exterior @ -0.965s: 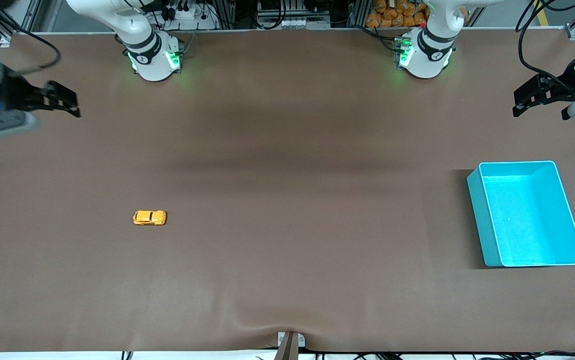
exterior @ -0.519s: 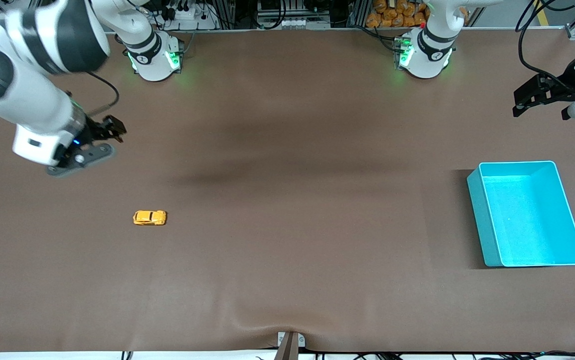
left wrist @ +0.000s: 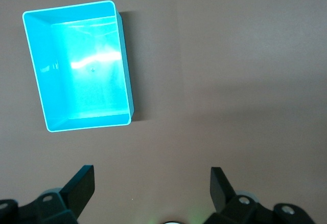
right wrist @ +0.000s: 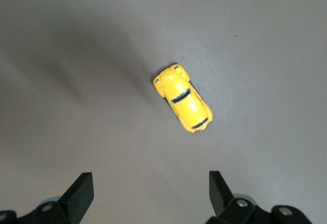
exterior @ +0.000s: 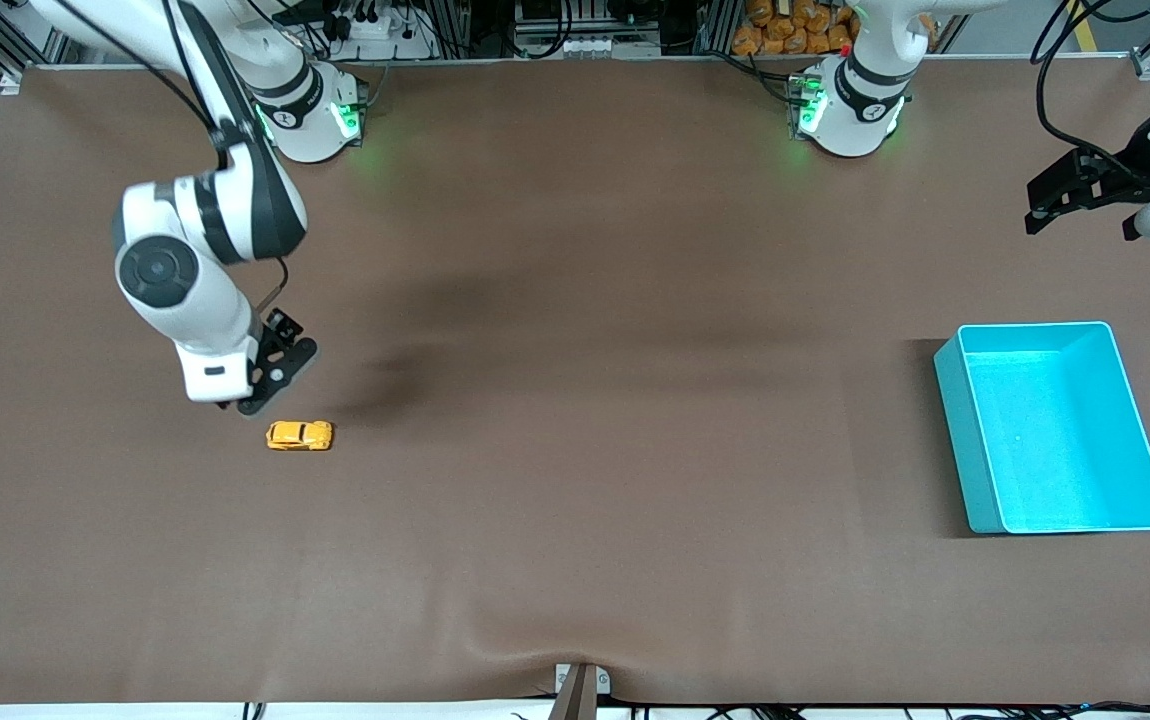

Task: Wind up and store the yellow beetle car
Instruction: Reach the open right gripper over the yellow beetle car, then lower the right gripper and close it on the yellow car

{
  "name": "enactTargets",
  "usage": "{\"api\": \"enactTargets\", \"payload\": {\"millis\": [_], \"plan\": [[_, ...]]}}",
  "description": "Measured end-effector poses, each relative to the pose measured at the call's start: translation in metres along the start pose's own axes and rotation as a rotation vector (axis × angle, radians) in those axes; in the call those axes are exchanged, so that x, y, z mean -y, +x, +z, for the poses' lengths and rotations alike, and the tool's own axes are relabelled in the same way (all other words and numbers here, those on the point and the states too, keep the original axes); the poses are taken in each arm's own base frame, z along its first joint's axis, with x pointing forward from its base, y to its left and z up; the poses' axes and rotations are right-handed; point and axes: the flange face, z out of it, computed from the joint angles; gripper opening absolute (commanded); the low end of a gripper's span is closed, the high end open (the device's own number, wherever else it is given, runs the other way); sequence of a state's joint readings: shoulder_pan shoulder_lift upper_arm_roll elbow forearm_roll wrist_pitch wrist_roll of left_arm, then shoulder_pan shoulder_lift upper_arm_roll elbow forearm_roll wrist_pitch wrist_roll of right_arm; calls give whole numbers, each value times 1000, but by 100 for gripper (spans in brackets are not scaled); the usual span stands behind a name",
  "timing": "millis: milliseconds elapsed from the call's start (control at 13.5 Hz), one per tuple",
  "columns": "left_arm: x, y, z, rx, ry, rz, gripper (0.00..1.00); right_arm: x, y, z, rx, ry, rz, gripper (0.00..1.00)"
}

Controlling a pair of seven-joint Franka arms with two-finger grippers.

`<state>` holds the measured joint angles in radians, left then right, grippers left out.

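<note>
Yellow beetle car [exterior: 300, 435] on desk; right tool [right wrist: 148, 196] spread above it, approach step; next descend, pinch. Left tool [left wrist: 150, 193] spread, waits.

The front camera sits high, facing the arm bases across the whole brown table [exterior: 575, 560]; the left wrist camera looks straight down on the turquoise bin [left wrist: 76, 65]; the right wrist camera looks down, closer, on the yellow car [right wrist: 183, 98]; both also appear in the front view.
</note>
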<state>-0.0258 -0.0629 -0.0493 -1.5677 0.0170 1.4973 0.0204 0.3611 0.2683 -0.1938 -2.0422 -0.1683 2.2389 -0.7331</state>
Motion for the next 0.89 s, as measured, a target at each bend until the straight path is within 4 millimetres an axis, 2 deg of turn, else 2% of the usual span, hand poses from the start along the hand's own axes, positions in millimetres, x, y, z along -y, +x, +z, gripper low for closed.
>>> {"api": "enactTargets", "payload": {"millis": [148, 223, 297, 445, 594, 742, 890], "plan": [[0, 0, 0, 0, 0, 0, 100, -12, -3, 29, 3, -15, -110, 100], [0, 0, 0, 0, 0, 0, 100, -16, -1, 42, 2, -21, -181, 95], [0, 0, 0, 0, 0, 0, 100, -17, 3, 50, 6, -21, -246, 95], [0, 0, 0, 0, 0, 0, 100, -23, 15, 64, 20, -19, -325, 84], [0, 0, 0, 0, 0, 1, 100, -30, 26, 77, 32, -19, -389, 82], [-2, 0, 0, 0, 0, 3, 100, -31, 33, 85, 39, -18, -423, 74], [-1, 0, 0, 0, 0, 2, 100, -32, 37, 91, 44, -14, -473, 71]]}}
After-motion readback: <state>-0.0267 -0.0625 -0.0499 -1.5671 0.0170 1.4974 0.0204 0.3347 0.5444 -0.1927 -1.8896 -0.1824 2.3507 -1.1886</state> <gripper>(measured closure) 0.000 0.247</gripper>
